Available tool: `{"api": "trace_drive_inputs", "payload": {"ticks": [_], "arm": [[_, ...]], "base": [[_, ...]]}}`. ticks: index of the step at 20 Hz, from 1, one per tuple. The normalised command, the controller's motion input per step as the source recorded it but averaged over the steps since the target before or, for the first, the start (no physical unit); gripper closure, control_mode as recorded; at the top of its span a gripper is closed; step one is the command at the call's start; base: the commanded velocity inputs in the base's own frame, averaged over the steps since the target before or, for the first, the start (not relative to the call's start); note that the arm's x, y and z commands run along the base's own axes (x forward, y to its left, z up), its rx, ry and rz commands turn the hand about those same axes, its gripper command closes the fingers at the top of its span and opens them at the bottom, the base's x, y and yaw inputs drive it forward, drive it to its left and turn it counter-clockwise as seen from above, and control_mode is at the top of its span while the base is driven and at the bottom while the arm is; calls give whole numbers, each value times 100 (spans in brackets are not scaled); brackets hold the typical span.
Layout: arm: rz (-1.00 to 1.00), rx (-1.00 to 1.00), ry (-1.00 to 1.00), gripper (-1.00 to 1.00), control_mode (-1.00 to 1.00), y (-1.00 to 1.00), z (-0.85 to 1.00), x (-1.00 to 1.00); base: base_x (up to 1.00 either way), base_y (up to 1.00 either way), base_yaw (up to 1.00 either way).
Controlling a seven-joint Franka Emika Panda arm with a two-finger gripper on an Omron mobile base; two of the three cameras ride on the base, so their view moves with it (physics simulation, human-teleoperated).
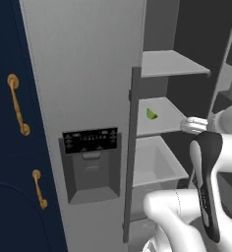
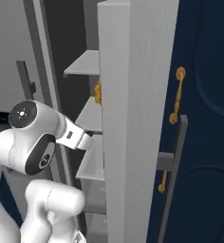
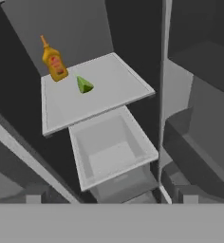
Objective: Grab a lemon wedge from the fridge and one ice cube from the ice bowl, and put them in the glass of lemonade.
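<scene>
Two shelves: pale grey boards inside the open fridge, one above the other, seen from the left base view; the lower shelf carries the lemon wedge.
Lemon wedge: small, yellow-green, lying on the bare shelf toward its left side in the left base view; in the hand view it sits near the back of that shelf, just beside an orange bottle but apart from it.
Orange bottle: upright at the shelf's rear corner in the hand view, red label facing the camera; in the right base view just a sliver of orange peeks past the edge of the fridge door.
Drawer: an open white bin under the lemon's shelf, shown from above in the hand view and from the side in the left base view.
Dispenser: black-panelled recess on the closed fridge door, left base view.
Cabinets: navy fronts with brass handles flank the fridge on both sides.
Arm: white forearm reaching into the opening at the height of the lower shelf.
Claw: fingers spread wide and holding nothing; its tips are hard to make out in the pictures, well short of the wedge.
</scene>
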Motion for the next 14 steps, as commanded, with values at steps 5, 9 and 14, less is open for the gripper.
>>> {"api": "trace_drive_inputs", "payload": {"ticks": [5, 9, 14], "arm": [[0, 1, 0, -100, -100, 0, 6, 15], [4, 0, 8, -100, -100, -3, 32, 61], [22, 0, 16, -100, -100, -34, -11, 64]], "base": [[36, -3, 0], [0, 0, 0], [0, 0, 0]]}}
